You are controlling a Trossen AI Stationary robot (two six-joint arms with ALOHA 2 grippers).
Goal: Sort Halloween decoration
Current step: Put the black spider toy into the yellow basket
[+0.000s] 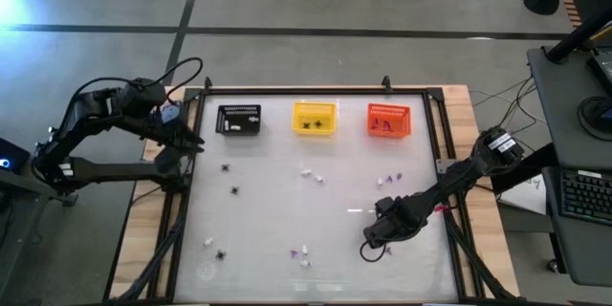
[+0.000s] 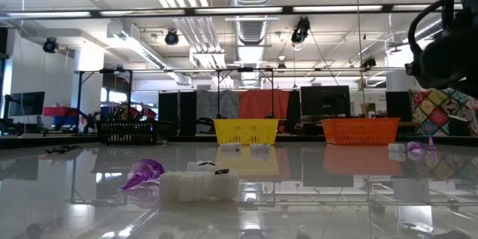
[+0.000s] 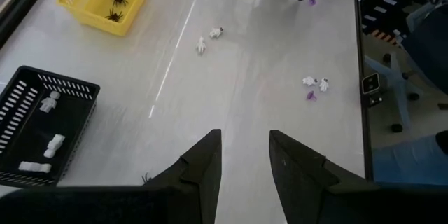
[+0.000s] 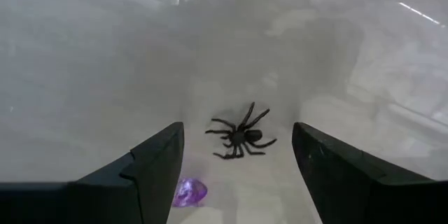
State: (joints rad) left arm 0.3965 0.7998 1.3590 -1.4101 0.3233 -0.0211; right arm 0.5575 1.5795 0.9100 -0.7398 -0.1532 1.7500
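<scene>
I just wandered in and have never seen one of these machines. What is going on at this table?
Two robot arms are sorting tiny Halloween trinkets into three small baskets. The right gripper hangs low with its fingers wide open on either side of a black spider; a purple bit lies beside it. The left gripper waits, open and empty, near the black basket, which holds white bits. The yellow basket holds spiders.

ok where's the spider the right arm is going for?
The black spider lies on the table between the open right gripper fingers, front right in the high view, a purple bit beside it.

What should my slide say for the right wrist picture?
Open right hand hovers over a black spider and purple bit.
</scene>
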